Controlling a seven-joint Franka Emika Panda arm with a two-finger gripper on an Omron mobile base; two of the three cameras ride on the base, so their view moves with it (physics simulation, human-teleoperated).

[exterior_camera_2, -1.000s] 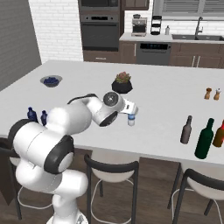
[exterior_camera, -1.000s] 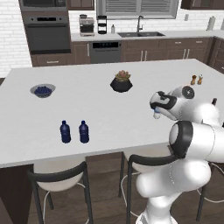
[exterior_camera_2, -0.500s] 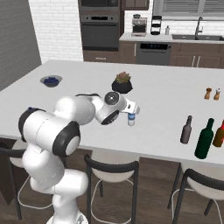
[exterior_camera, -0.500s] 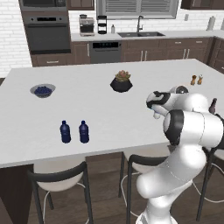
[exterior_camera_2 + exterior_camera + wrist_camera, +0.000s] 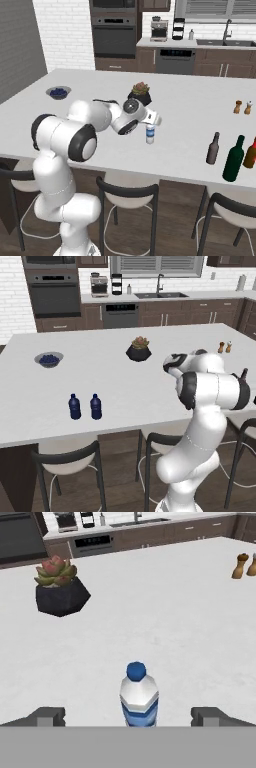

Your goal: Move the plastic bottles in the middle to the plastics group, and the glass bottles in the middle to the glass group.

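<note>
Hand view: water bottle (image 5: 139, 699) upright between spread fingers (image 5: 47, 716) of hand (image 5: 128, 717)

**Arm Blocked Much of the Counter's Right Side**

In the left base view, the robot's arm covered the clear water bottle; only the top of a dark bottle (image 5: 244, 374) peeked past the elbow at right. In the right base view, the frame's right edge cut an amber bottle (image 5: 251, 153). In the hand view, the gripper hid the water bottle (image 5: 139, 699) from its label down, and the right edge clipped one shaker (image 5: 252, 565).
</note>
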